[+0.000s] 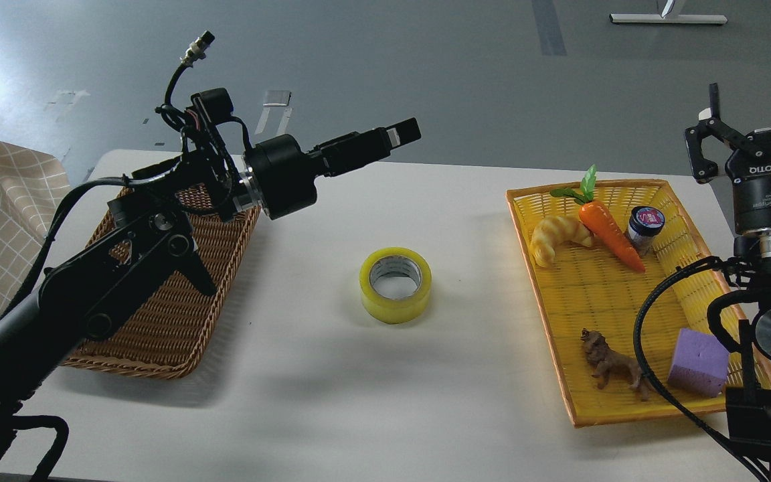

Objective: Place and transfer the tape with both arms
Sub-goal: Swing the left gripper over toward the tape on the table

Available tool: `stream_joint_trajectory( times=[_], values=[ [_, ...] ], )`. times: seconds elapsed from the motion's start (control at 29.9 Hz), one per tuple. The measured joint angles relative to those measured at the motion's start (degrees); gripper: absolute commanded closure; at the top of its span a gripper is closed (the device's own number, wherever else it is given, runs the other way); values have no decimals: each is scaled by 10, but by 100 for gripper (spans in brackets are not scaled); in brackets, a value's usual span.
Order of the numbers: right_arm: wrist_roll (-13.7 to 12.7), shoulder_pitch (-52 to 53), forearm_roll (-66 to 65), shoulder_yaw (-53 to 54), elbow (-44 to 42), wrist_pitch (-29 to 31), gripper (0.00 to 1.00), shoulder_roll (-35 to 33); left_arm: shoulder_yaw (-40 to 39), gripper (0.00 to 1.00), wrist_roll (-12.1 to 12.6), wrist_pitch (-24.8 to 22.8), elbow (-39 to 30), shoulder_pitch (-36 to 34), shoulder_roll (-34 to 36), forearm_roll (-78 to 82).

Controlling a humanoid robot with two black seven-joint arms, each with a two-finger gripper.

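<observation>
Now: yellow tray (563, 348) – croissant (556, 237), carrot (610, 234), jar (645, 227) | wicker basket (158, 321)

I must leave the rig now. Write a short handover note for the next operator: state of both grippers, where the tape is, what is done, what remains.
Left gripper: raised above the table's far side, empty; the view of its fingers is side-on, so I cannot tell whether they are open or closed.
Right gripper: raised beside the yellow tray, fingers open, empty.
Tape: alone on the white table, between the wicker basket and the yellow tray, touching neither.
Done: the tape lies at the table's middle, apparently already placed.
Left: probably the left arm picks it up and moves it to the wicker basket.
</observation>
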Motion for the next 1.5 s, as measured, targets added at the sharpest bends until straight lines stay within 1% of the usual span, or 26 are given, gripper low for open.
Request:
stream_joint_trajectory(
  times=[0.17,0.3,0.4,0.57,0.67,1.14,1.34,1.5],
  values=[
    [0,-4,0,-1,1,0,0,0,32,2,2,0,0,-16,3,26],
    [0,-6,0,-1,1,0,0,0,40,2,10,-2,0,-22,2,28],
    [0,-6,-1,-1,1,0,0,0,42,2,22,-2,0,-33,0,28],
    [-1,-6,-1,-1,0,0,0,0,74,2,53,-2,1,-56,3,29],
    [-1,-9,-1,-1,0,0,0,0,94,2,62,-2,1,-72,10,32],
    [0,-7,-1,-3,1,2,0,1,175,2,64,-2,3,-135,34,119],
    [0,-9,-1,-3,1,2,0,1,197,2,64,-2,8,-144,38,165],
    [0,-9,-1,-2,2,2,0,0,233,2,64,-3,12,-155,45,193]
  ],
)
